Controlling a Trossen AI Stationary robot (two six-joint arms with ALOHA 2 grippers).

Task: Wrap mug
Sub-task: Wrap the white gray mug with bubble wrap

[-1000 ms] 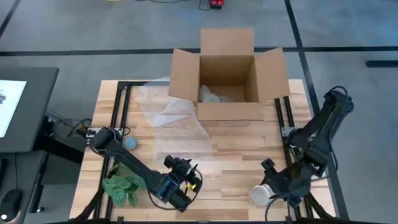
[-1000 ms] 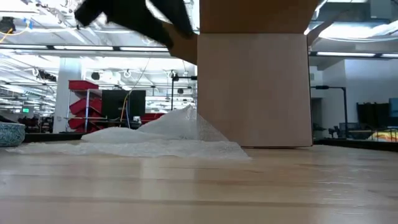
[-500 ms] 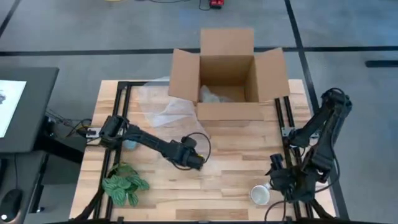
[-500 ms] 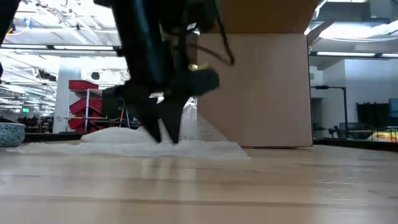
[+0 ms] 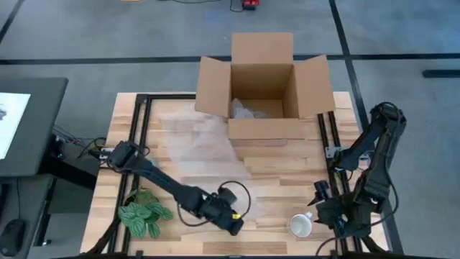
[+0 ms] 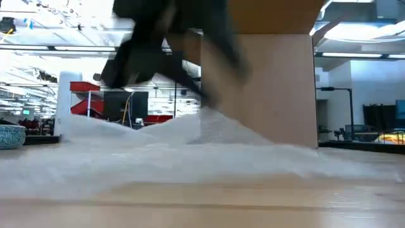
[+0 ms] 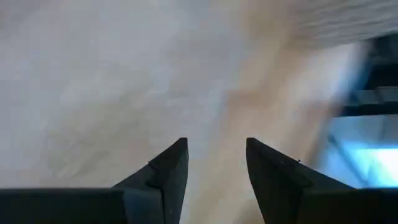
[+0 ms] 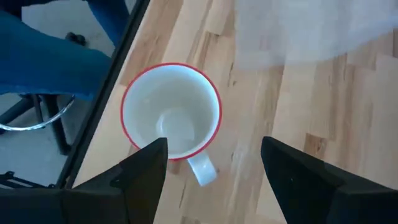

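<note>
At the surface's (image 5: 273, 173) front right corner the mug (image 5: 300, 226) stands upright, rim up, just beside the released right hand (image 5: 323, 216), while the left hand (image 5: 233, 224), gap between its fingers, hovers front-centre above the wrap (image 5: 205, 147), farther off.

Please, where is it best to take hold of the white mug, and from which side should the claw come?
Probably by the rim, from straight above. The mug stands upright, mouth open, and its handle points toward the right claw, so one finger inside and one outside the wall should fit.
</note>
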